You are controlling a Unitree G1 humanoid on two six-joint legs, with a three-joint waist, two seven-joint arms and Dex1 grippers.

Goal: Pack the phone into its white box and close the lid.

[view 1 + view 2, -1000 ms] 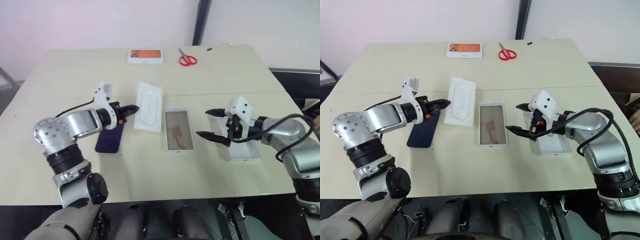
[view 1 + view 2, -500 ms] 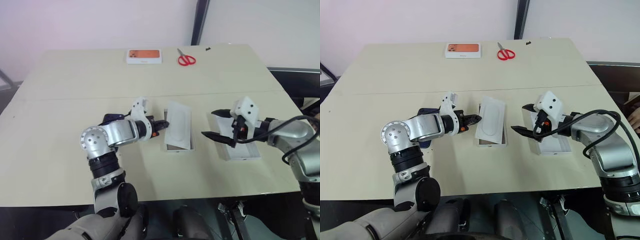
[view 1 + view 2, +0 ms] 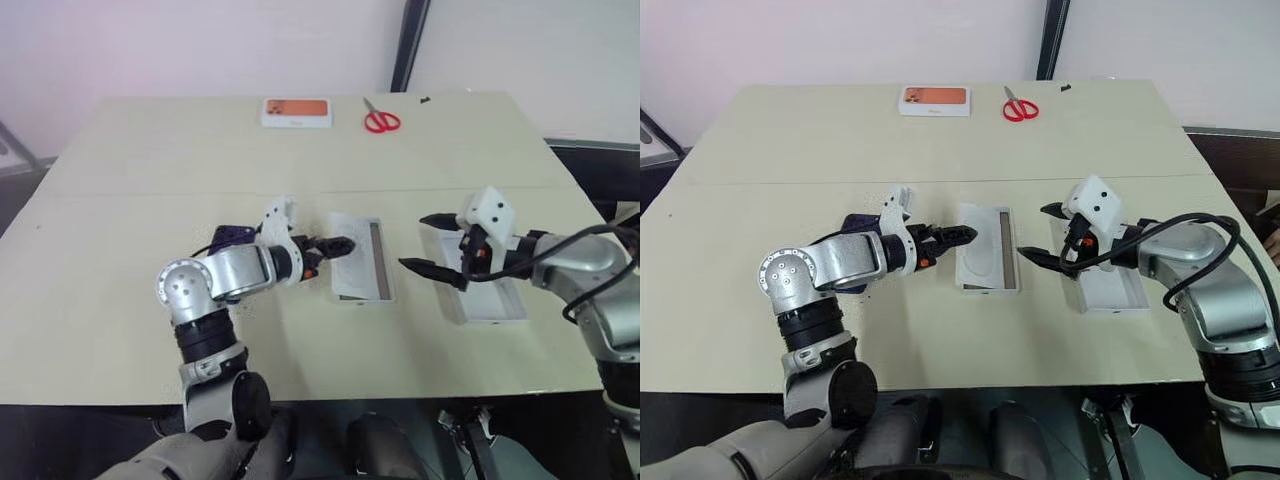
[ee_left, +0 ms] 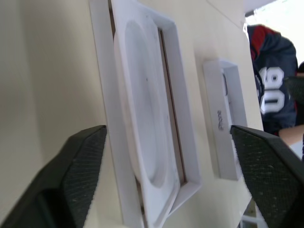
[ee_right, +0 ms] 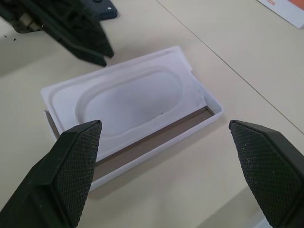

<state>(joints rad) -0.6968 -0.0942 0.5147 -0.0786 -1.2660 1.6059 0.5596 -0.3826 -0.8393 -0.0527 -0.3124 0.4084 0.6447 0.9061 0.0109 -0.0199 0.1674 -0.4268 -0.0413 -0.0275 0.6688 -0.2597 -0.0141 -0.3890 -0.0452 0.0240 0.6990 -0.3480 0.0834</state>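
I had both grippers open and empty, the left gripper (image 3: 962, 235) just beside the white box (image 3: 1012, 252), where the thin insert (image 3: 980, 258) lay askew, the right gripper (image 3: 1042, 234) over the lid (image 3: 1108, 290), the phone (image 3: 856, 224) behind my left arm.

The table (image 3: 796, 234) has a smooth, matt cream top, like laminate. The white box (image 5: 199, 124) looks like stiff matt card, with a tan, paper-like floor showing along one side. The thin white insert (image 5: 128, 102) lying in it is smooth moulded plastic or pulp (hard to say which), faintly sheened around its oval recess. The right gripper (image 5: 166, 166) has black fingers (image 5: 76, 161) with a fine knurled, rubbery texture. The scissors (image 3: 1018, 106) near the table's far edge have glossy red plastic handles.
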